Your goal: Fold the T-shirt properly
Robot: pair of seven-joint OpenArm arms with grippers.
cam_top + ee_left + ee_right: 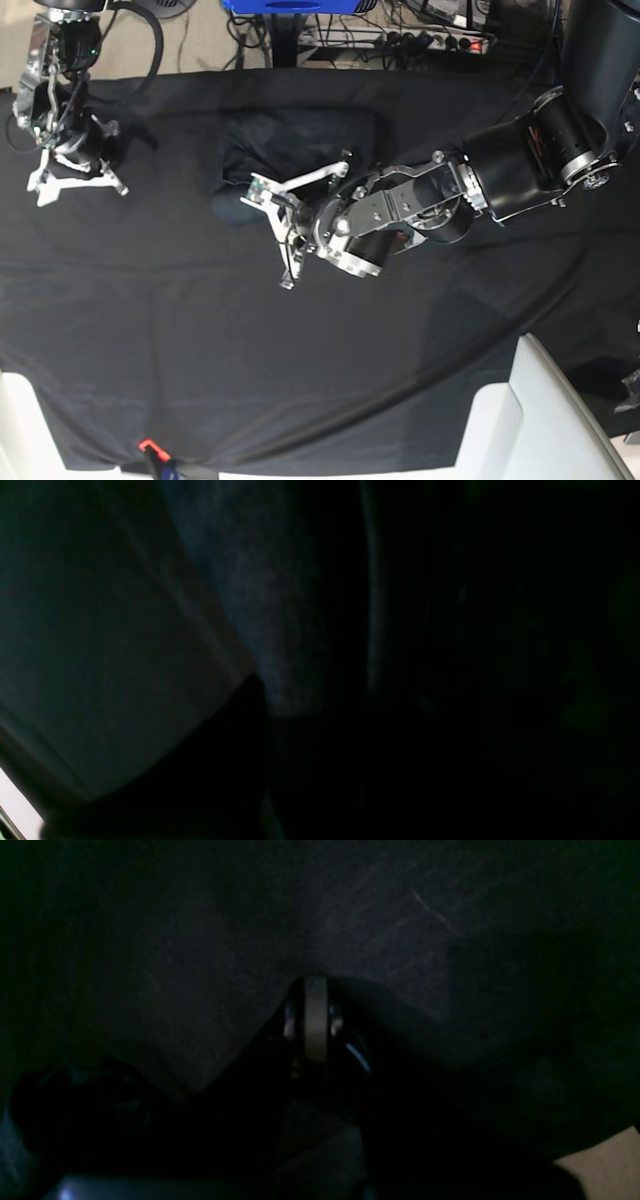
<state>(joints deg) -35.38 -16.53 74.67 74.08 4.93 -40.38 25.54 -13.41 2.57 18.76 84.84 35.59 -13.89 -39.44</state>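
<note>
From the left wrist view it is very dark. A grey fold of the T-shirt [100, 645] fills the left side, with a bluer patch of cloth next to it. Its edge runs in a slant down to the middle, and below that edge all is black. A thin pale line stands upright near the middle. At the bottom left corner a small bright strip peeks in. The left gripper's fingers cannot be made out here.

From the right wrist view it is dark too. The right gripper [316, 1015] shows as a pale strip with shiny bits on each side, tip pressed close to dark cloth [200, 940] that fills the whole top. Whether that cloth is the shirt or the table cover cannot be told here. At the bottom right corner a light patch shows past the cloth's edge.

From the base view the black table cloth [200, 370] covers the whole table. The T-shirt [300, 140] lies as a small dark folded bundle near the far middle. The left gripper [272, 232] has its two thin fingers nearly closed. They are at the near edge of the shirt. The right gripper [75, 185] is well apart from the shirt, by the far corner, with its fingers shut and holding nothing. Near the left gripper there is lots of bare cloth on the near side. White shapes [540, 410] stand at the near edge of the table.
</note>
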